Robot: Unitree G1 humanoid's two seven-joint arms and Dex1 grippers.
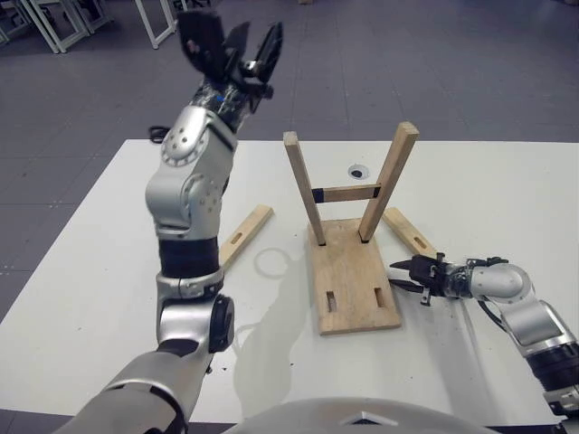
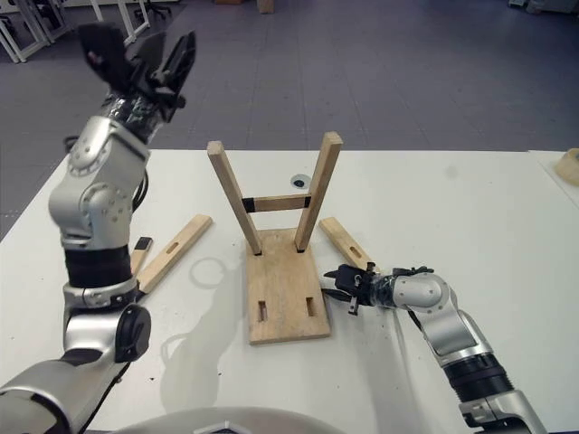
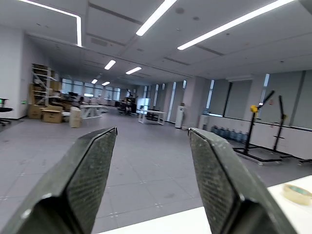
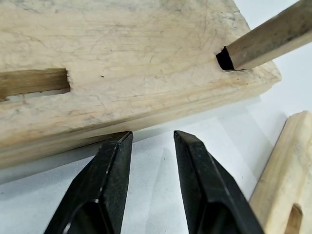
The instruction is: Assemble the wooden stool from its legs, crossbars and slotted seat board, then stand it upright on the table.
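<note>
- The seat board (image 1: 348, 280) lies flat on the white worktop (image 1: 109, 235), underside up. Its long axis runs away from the robot.
- Two legs (image 1: 305, 190) stand tilted in the far pair of slots, joined by a crossbar (image 1: 348, 193). The near pair of slots (image 1: 332, 301) is open.
- The right end effector (image 1: 400, 276) sits low over the worktop, just beside the board's right edge. Its fingers (image 4: 114, 161) are slightly apart with nothing between them, and they point at the board's side.
- A loose leg on the right (image 1: 409, 233) lies flat just beyond that end effector, on the far side of it. It is slanted, with one end near the board's far right corner and the other running out rightward and toward the robot. In the right wrist view its mortised face (image 4: 282, 170) is close beside the fingertips.
- The left end effector (image 1: 231, 45) is raised high above the worktop's far left side, spread wide and empty.
- A second loose leg (image 1: 244, 233) lies left of the board, partly behind the left arm.
- The right arm is clearly the nearer one to the right-hand leg. The next pick probably turns on swinging the fingers away from the board to straddle that leg across its slanted length.
</note>
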